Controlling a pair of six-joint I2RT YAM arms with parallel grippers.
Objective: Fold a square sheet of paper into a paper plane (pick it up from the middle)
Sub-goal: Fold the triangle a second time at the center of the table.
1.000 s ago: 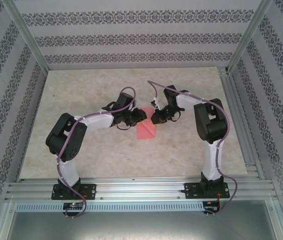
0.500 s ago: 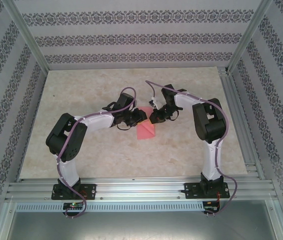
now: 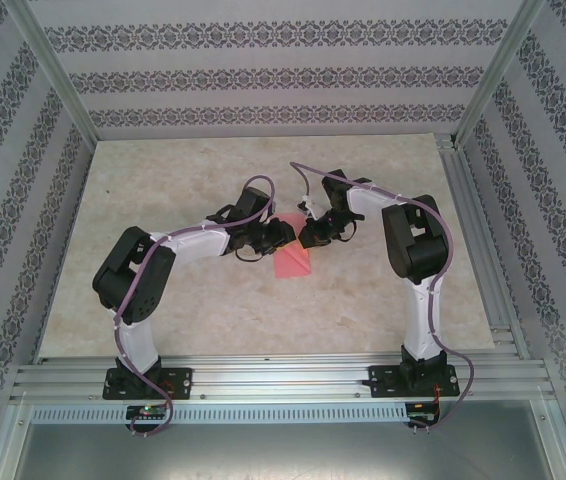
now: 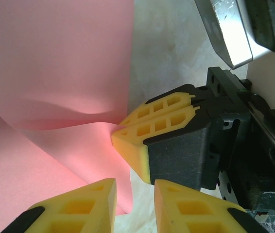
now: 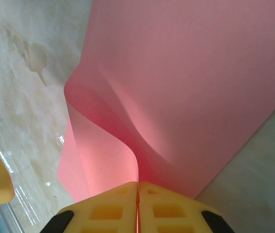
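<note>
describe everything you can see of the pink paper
The paper is a thin, plain pink sheet, unmarked and matte. One edge is lifted and bowed into a soft curl, pinched in the shut right gripper. The rest lies on the pale marbled table. The open left gripper sits close by the lifted edge; whether it touches cannot be told. No sharp crease shows.

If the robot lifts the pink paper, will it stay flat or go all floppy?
Probably floppy: the pink paper curls into a soft wave where the right gripper pinches it. It seems very light, since one small pinch holds that part up. It may crease easily.
</note>
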